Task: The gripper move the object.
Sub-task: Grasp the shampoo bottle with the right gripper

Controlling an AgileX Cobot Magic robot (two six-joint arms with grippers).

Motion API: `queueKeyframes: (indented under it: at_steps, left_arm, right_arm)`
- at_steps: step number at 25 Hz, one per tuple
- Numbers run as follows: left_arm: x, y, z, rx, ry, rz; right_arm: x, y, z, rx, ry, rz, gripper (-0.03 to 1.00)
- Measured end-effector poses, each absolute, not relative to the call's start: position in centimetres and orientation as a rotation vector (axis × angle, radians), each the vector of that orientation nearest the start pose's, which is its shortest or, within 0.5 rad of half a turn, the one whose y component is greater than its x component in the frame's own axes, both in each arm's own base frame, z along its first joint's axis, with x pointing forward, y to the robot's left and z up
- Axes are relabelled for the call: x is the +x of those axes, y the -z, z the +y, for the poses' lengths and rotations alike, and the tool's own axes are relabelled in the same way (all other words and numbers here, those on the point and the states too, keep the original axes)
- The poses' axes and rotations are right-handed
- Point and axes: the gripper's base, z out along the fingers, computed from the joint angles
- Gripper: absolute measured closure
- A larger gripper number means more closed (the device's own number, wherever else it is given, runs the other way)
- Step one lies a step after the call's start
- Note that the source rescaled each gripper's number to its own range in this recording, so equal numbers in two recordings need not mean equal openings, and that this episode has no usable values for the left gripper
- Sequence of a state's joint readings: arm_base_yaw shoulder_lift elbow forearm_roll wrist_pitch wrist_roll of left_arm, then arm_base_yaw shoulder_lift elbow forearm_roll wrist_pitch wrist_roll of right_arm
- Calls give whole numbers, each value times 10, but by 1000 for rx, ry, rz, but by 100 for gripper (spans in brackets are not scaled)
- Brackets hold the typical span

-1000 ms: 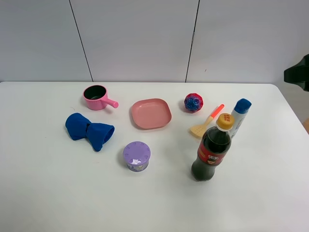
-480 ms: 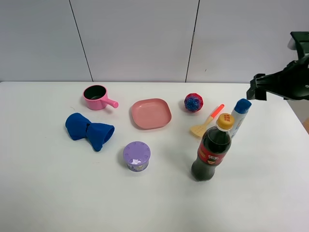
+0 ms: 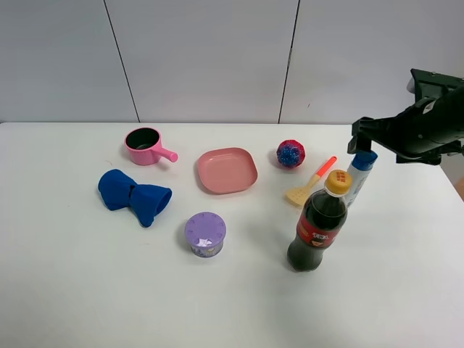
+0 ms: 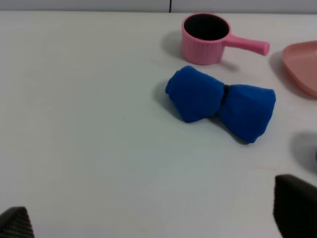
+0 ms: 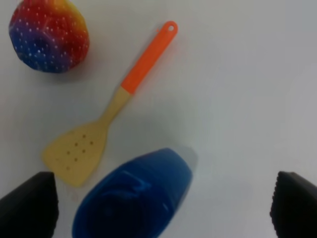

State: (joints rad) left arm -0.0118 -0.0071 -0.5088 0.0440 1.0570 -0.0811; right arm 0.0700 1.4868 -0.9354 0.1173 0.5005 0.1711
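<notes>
I've got the right pincer (image 3: 361, 138) over the white bottle (image 3: 357, 177) – fingers wide apart, blue cap (image 5: 133, 201) showing between them, nothing gripped. The bottle stands upright near the right edge of the table (image 3: 72, 290), just behind the cola bottle (image 3: 317, 232), with the spatula (image 5: 106, 134) beside it. Left pincer (image 4: 156, 218) is apart too – well away from the blue bow (image 4: 220, 106).

Plate (image 3: 227, 170) is in the middle, saucepan (image 3: 143, 146) and bow (image 3: 134, 196) left of it, ball (image 3: 290, 154), spatula (image 3: 312, 181), small bottle (image 3: 358, 178), cola bottle (image 3: 316, 232) right.
</notes>
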Motion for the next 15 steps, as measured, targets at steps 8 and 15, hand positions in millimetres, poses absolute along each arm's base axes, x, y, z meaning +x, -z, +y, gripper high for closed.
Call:
queueKeyframes:
  at_steps: [8, 15]
  left_arm:
    - [-7, -280, 4, -72, 6, 2023]
    - [-7, -280, 4, -72, 6, 2023]
  right_arm:
    - [304, -216, 29, 287, -232, 2645, -3]
    - [304, -211, 29, 302, -240, 2675, -2]
